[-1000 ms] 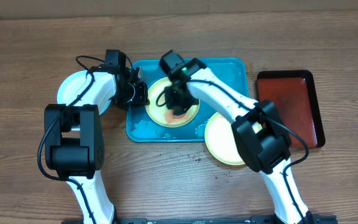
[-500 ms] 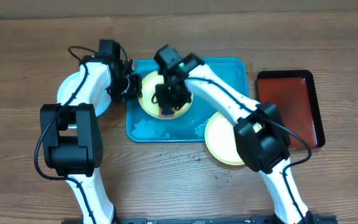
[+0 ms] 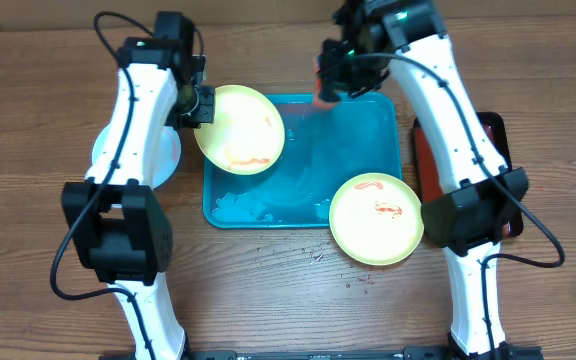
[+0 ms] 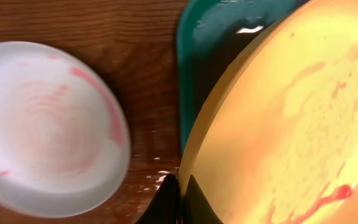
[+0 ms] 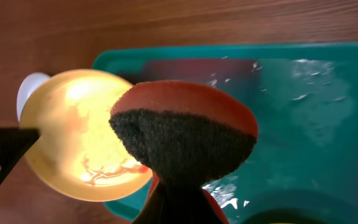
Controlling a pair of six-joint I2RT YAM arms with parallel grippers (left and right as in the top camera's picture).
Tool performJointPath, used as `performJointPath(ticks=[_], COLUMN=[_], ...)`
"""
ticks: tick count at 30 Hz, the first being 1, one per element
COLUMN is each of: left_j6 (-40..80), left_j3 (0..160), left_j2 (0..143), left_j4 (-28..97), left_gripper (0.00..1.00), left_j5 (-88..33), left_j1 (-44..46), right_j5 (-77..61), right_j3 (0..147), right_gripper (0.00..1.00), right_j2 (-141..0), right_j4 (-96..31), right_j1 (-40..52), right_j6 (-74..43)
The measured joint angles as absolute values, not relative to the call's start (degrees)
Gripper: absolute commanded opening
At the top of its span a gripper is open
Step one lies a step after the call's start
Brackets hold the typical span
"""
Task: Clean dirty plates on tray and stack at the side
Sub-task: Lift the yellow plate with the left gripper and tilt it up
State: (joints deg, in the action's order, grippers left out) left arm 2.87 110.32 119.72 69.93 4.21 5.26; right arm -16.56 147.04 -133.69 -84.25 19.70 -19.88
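- left gripper [image 4: 180, 198]: fingers [image 4: 166, 202] clamped on the rim of a yellow-green plate [image 4: 291, 124], one finger on each face of the rim
- the held plate spreads out ahead of those fingertips; red sauce streaks on its face, the longest a curved one on the side away from the fingers
- tray [image 3: 368, 130]: turquoise, below and beyond the held plate; the plate overhangs the tray corner nearest the left fingers and looks lifted off the tray floor, with shadow under it in the left wrist view
- blue-white plate [image 4: 48, 124]: on the opposite side of the left fingers from the held plate, flat on the table [image 3: 268, 290], pink smears on it, a strip of bare wood between it and the tray rim
- right gripper [image 5: 176, 202]: pinching a sponge [image 5: 185, 134]; dark scrub face toward the wrist camera, red-orange backing behind, sponge bulging out past the fingertips
- overhead, the sponge sits over the tray's rim, apart from the held plate; that plate is off to the side of the right fingers, toward the left gripper
- tray floor beyond the right fingertips is wet, white foam patches along the opposite edge
- second yellow-green plate [image 3: 376, 218]: well apart from both sets of fingers, flat, half over the tray corner farthest from the left gripper and half on the table, red smears on it
- dark red tray [image 3: 498, 180]: outboard of the right arm, mostly hidden by it
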Motion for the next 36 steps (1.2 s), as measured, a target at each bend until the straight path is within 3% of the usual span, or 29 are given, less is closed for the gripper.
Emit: performJointPath(ticks=[8,20,30,36], left_j6=[8.5,16.2,16.6,16.6], left_j3=[110.3,110.4,110.4,110.4], left_j2=[117.3,114.7,114.7,114.7], left_j4=[72.6,74.6,73.0,73.0], left_gripper=[0.04,0.04,0.04,0.04], left_j5=[27.7,57.6,73.7,77.3], left_j1=[16.1,28.6,34.2,34.8], right_j5=[-16.0,-13.2,-12.1,-11.7], right_j3=[147.3,147.3,147.3,147.3], right_gripper=[0.04,0.05,0.05,0.05], right_j2=[-133.7,-133.7,-133.7,-133.7], right_j4=[-86.6,-87.7,-88.8,-89.2], right_j1=[13.8,13.9,13.9,13.9], right_j6=[-19.7,-19.5,-19.4,-19.4])
